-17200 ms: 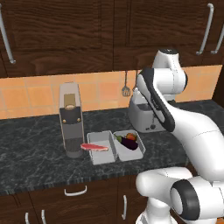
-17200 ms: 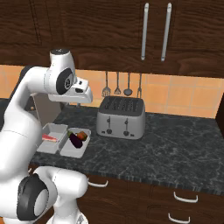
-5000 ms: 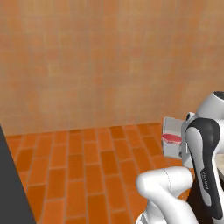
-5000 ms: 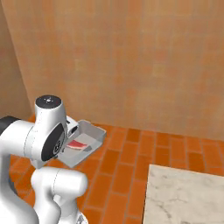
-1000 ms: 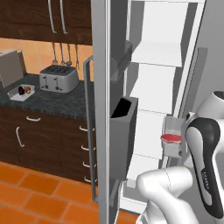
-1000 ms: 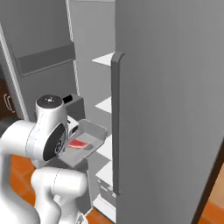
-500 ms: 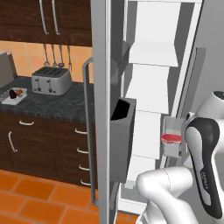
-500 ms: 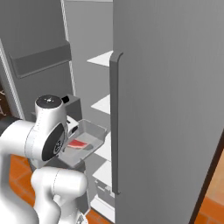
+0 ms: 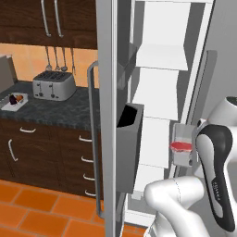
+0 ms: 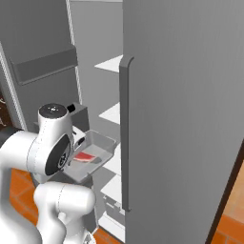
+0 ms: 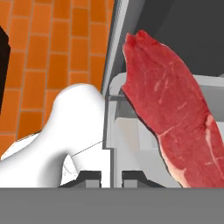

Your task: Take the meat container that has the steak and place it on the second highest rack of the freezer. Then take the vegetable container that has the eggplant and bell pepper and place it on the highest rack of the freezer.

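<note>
The meat container with the steak rides level in front of the open freezer, its near wall pinched between the two tips of the claw, which are closed almost together on that wall. The carrying step is in hand, and next the tray likely has to rise and go forward onto the second highest rack. In the hand view the steak's long axis runs away from the claw.
</note>
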### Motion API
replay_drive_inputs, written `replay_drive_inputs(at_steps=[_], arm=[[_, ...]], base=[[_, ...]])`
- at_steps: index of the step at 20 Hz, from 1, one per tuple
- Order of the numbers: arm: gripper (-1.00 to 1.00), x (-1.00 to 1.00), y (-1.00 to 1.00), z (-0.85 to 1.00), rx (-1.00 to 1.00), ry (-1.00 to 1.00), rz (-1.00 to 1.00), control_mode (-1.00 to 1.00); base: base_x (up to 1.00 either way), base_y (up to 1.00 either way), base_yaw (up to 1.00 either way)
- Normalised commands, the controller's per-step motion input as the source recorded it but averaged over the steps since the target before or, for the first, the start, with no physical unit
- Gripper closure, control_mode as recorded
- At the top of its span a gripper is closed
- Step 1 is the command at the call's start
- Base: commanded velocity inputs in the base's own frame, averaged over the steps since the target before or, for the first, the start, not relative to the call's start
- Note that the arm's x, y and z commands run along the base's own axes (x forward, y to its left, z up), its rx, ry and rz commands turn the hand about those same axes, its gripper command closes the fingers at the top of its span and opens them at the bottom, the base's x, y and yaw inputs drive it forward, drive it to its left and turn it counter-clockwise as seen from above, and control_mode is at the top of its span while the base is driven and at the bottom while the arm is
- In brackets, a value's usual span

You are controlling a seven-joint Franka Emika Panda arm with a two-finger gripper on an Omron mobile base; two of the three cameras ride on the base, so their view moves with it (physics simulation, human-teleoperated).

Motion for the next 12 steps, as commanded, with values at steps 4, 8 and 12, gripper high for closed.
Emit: replay_drive_inputs(at_steps=[4,8,12], arm=[[1.00,0.00,0.00,0.00,0.00,0.00,0.00,1.00],[1.00,0.59,-0.09,0.09,0.00,0.02,0.33,-1.00],[1.00,0.01,-0.09,0.39,0.00,-0.13,0.31,-1.00]], base=[[0.00,0.00,0.00],[0.00,0.00,0.00],[0.00,0.00,0.00]])
